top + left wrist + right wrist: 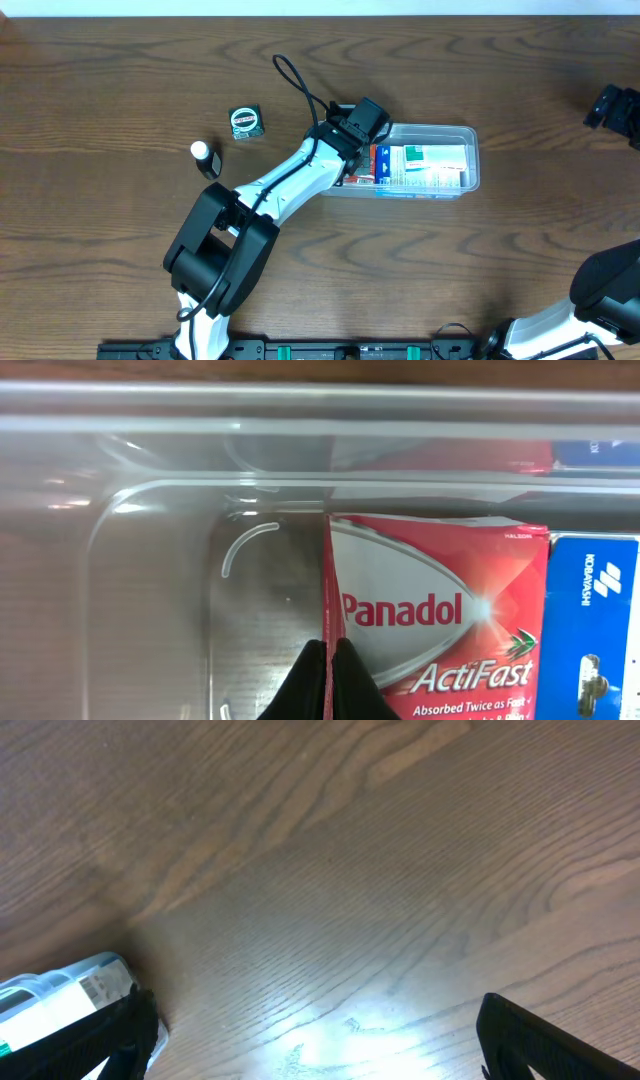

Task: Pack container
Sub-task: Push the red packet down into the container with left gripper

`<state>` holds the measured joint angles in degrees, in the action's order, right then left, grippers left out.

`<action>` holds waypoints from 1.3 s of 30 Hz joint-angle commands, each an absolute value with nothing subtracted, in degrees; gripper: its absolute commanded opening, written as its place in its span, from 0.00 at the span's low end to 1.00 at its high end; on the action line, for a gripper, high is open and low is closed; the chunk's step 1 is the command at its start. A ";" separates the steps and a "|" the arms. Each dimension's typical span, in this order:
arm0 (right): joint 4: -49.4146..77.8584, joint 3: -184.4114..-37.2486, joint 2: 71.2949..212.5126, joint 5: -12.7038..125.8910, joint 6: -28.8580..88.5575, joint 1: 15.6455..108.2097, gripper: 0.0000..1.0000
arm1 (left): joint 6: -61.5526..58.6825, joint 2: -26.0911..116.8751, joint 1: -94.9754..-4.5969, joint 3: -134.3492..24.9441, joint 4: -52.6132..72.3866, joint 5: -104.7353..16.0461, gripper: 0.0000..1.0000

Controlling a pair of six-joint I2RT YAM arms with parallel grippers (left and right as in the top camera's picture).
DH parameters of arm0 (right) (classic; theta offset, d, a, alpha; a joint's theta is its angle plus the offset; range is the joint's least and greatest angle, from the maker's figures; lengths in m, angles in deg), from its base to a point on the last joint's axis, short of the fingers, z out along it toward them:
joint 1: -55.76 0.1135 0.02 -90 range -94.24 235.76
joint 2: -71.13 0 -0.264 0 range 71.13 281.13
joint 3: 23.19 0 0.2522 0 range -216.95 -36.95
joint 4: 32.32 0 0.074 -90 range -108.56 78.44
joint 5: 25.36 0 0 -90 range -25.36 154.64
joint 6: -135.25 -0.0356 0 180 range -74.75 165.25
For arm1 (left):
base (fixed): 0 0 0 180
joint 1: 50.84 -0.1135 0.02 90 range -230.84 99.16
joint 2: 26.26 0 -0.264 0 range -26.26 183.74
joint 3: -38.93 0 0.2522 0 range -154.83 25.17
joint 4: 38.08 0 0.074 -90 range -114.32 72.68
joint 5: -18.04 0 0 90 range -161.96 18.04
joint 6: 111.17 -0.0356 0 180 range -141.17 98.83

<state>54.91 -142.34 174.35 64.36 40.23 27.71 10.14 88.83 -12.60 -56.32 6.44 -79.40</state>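
**Container** (440,128): clear shallow bin on the table (100,80); lies just to 3 o'clock of the table's middle in the overhead view, with its long side running 9 to 3; it holds white-and-green packets (420,160), a blue box (595,620) and a red box (430,610) printed Panadol ActiFast.

**Left gripper** (330,670): reaches in at the bin's 9 o'clock end; fingers pressed together on the red box's left edge, a thin red line showing between them; the blue box sits just beside the red one at its 3 o'clock.

**Right gripper** (335,1035): fingers spread wide, nothing between them, over bare table; what looks like an end of the bin shows at 8 o'clock of its own view, well apart.

**Outside the bin:** bottle (205,160) with a white cap, at 9 o'clock of the bin; small square case with a round label (245,122), at 10 o'clock.

**Step in hand, as judged:** taking hold of the red box among the packed goods; the next move is probably to shift or lift it; the bottle and case probably follow.

**Not made out:** whether the red box rests fully on the bin floor; its lower part, cut off by the frame; the left fingertips in the overhead view, hidden under the arm; the case's label; most of the right arm, out of frame.
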 commanded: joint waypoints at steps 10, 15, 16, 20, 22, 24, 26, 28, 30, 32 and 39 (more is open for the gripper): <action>54.91 -143.06 173.45 64.19 39.53 27.54 0.99 | 6.90 88.66 -12.68 -55.97 6.29 -79.56 0.06; 54.91 -143.06 173.45 64.19 39.53 27.54 0.99 | 6.93 87.22 -12.68 -56.01 6.36 -80.34 0.06; 54.91 -143.06 173.45 64.19 39.53 27.54 0.99 | 6.90 86.91 -12.68 -56.04 6.36 -80.34 0.06; 54.91 -143.06 173.45 64.19 39.53 27.54 0.99 | 6.88 85.62 -12.68 -56.06 6.40 -80.36 0.06; 54.91 -143.06 173.45 64.19 39.53 27.54 0.99 | 6.51 85.12 -12.68 -56.06 6.40 -80.36 0.07; 54.91 -143.06 173.45 64.19 39.51 27.54 0.99 | 6.53 84.57 -12.68 -56.08 6.23 -80.36 0.06; 54.91 -143.06 173.45 64.21 39.53 27.54 0.99 | 6.53 84.42 -12.68 -56.12 5.96 -80.34 0.06; 54.91 -143.06 173.45 64.19 39.53 27.54 0.99 | 6.53 84.42 -12.62 -56.28 5.61 -79.95 0.06; 54.91 -143.06 173.45 64.21 39.53 27.54 0.99 | 6.25 84.42 -12.33 -56.63 5.79 -77.98 0.06; 54.91 -143.06 173.45 64.19 39.51 27.54 0.99 | 5.59 84.42 -12.14 -57.94 7.10 -75.29 0.06; 54.91 -143.06 173.45 64.19 39.53 27.54 0.99 | 4.32 84.44 -11.96 -66.83 15.80 -73.37 0.06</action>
<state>54.91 -142.34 174.35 64.36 40.23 27.71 5.90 85.71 -12.03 -62.35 14.71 -74.97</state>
